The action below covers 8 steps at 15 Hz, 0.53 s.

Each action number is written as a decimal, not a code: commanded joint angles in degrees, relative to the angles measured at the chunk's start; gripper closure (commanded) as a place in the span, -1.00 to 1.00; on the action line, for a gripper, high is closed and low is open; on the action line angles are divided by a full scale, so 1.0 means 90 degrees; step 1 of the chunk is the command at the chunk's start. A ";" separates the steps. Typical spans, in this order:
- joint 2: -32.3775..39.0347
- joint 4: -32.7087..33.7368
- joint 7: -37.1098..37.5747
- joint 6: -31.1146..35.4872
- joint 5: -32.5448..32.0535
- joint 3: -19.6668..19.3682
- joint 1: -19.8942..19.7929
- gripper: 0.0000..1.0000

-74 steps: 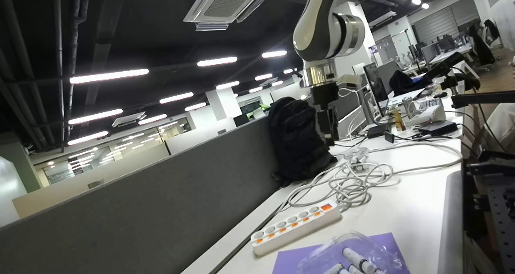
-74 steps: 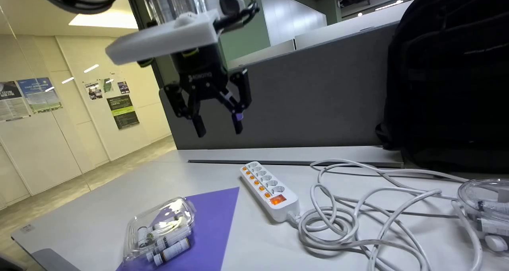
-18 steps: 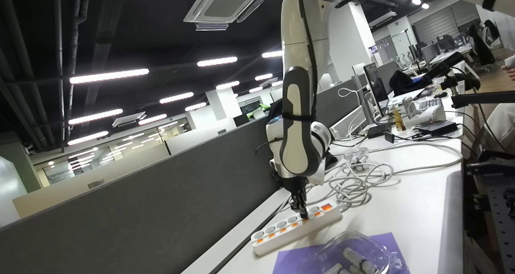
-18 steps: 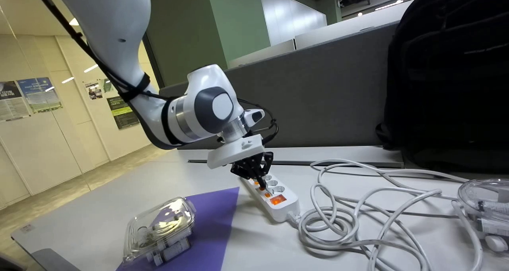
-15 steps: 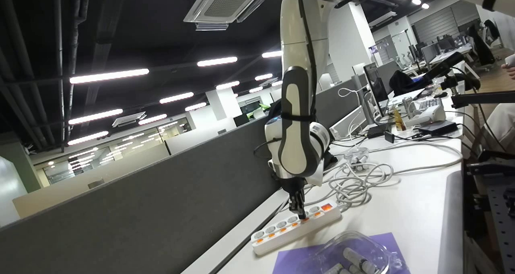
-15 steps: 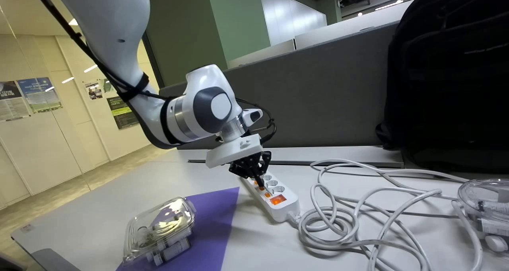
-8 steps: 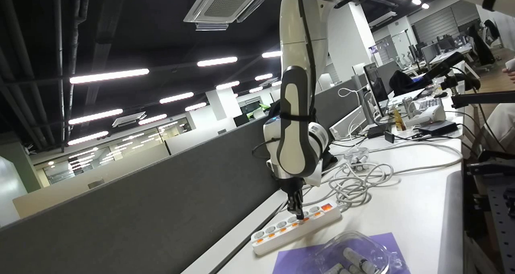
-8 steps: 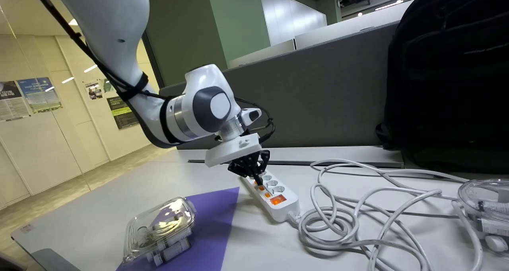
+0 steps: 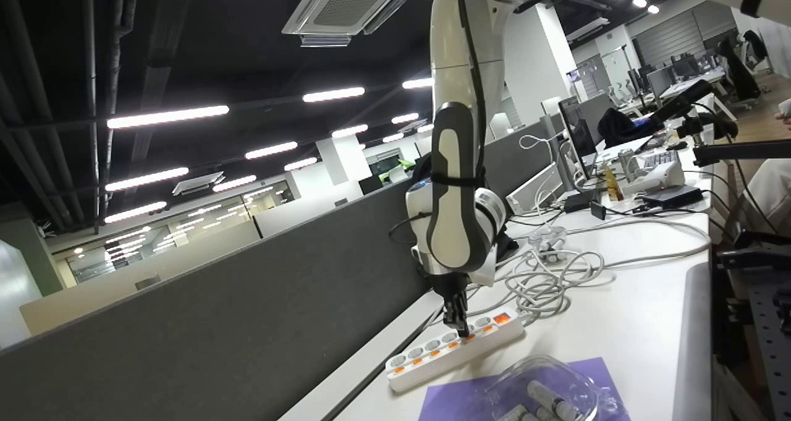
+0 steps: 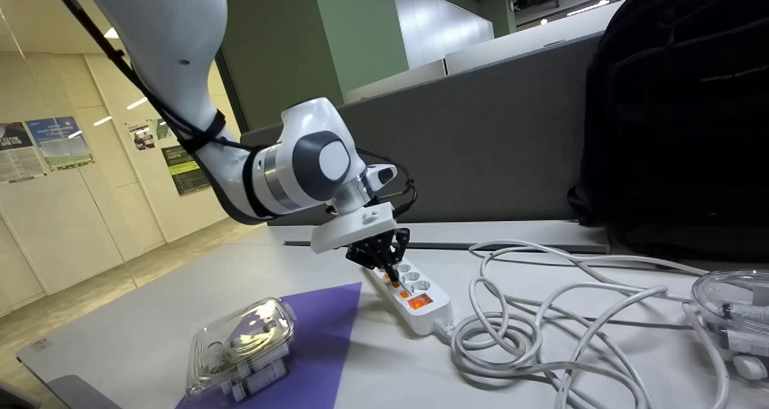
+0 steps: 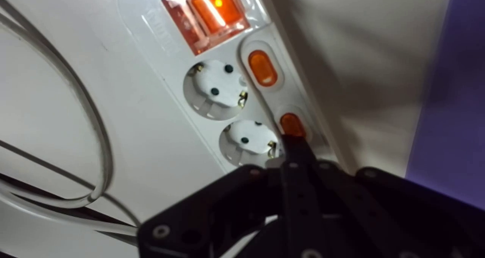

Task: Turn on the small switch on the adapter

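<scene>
The long, narrow white plastic power strip (image 9: pixel 456 360) lies on the white desk (image 10: pixel 150 313), between a loose tangle of white cables (image 10: pixel 504 371) and a flat purple sheet (image 10: pixel 327 343). The black two-fingered claw (image 11: pixel 294 138) is closed, its fingers (image 11: pixel 301 154) drawn together into one narrow tip, and in both exterior views it points down at the top of the strip. In the wrist view that tip covers the lower end of a small oval orange switch (image 11: pixel 292 124), the second along from the large rectangular orange-red switch (image 11: pixel 216 13); whether the claw presses it or only hangs just above, I cannot tell. The large switch carries a bright yellow spot (image 11: pixel 218 2). Next to it another oval orange switch (image 11: pixel 262 68) shows whole, beside a round white socket (image 11: pixel 223 83) with two dark holes. A white cord (image 10: pixel 444 331) leaves the end of the strip by the large switch and runs into the tangle. A clear plastic box (image 10: pixel 231 324) with small white labelled tubes (image 10: pixel 259 379) sits partly on the purple sheet. Beyond the cables, at the edge of an exterior view, stands a clear rounded plastic container (image 10: pixel 730 313), and near it a black fabric backpack (image 10: pixel 679 127) in front of a dark grey partition (image 10: pixel 474 145).
</scene>
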 commanded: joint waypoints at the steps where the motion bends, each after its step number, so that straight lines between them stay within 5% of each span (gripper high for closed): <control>1: 0.0057 0.0016 0.0292 -0.0084 -0.0092 -0.0137 0.0089 1.00; 6: 0.0116 -0.0172 0.0288 0.0081 -0.0173 -0.0243 0.0174 1.00; 8: 0.0113 -0.0354 0.0063 0.0345 -0.0116 0.0033 -0.0056 1.00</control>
